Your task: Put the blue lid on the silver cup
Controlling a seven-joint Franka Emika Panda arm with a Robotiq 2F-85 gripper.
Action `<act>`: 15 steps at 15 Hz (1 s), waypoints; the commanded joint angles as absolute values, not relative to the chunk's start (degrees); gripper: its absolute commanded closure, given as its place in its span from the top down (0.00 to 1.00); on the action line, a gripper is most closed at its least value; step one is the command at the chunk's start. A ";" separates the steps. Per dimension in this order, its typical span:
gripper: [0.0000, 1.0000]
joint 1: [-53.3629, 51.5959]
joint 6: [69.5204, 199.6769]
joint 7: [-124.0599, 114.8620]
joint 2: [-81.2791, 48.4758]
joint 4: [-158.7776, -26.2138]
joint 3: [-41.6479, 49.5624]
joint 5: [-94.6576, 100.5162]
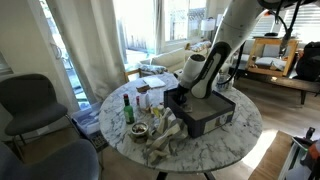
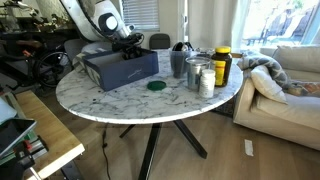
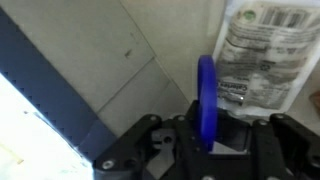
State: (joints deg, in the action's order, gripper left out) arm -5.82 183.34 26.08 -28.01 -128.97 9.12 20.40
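Observation:
In the wrist view the blue lid (image 3: 206,95) stands edge-on between my gripper's (image 3: 208,140) black jaws, which are shut on it. In both exterior views the gripper (image 1: 186,90) (image 2: 130,44) hangs over the black tray (image 1: 205,118) (image 2: 118,72), and the lid is too small to make out there. The silver cup (image 2: 196,72) stands upright on the round marble table (image 2: 120,100), apart from the gripper and beyond the tray's end.
A green bottle (image 1: 128,108) and small jars stand near the cup, with a crumpled cloth (image 1: 165,140) at the table's edge. A dark green disc (image 2: 156,86) lies on the table beside the tray. Chairs (image 1: 30,105) and a sofa (image 2: 285,80) surround the table.

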 commanded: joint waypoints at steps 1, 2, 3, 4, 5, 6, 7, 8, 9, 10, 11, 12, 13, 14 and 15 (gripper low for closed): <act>0.00 -12.71 182.19 21.97 -22.22 -134.35 13.96 19.81; 0.00 -13.41 181.88 21.46 -20.59 -135.51 14.06 20.02; 0.00 -13.44 181.66 21.30 -18.22 -137.21 13.64 20.19; 0.00 -14.17 181.61 20.85 -16.02 -138.74 14.24 20.34; 0.00 -17.66 181.82 19.48 -13.87 -140.13 18.43 20.97; 0.00 -21.99 182.02 18.11 -12.39 -140.81 23.99 22.14; 0.00 -22.77 182.08 15.88 -11.20 -139.54 28.23 25.46; 0.00 -24.17 182.99 14.02 -9.76 -139.33 32.25 27.81; 0.00 -26.96 185.37 12.04 -7.63 -141.03 36.58 28.75; 0.00 -30.55 184.98 12.51 -5.52 -142.96 40.57 29.25; 0.00 -24.98 184.31 14.91 -10.33 -138.36 33.97 26.68; 0.00 -26.89 184.37 14.66 -8.49 -139.43 37.30 27.59; 0.00 -28.04 184.37 14.64 -7.09 -140.54 38.85 27.86; 0.00 -28.86 185.49 13.15 -7.09 -140.49 39.55 26.91; 0.00 -30.82 188.02 9.34 -9.48 -136.90 44.37 27.56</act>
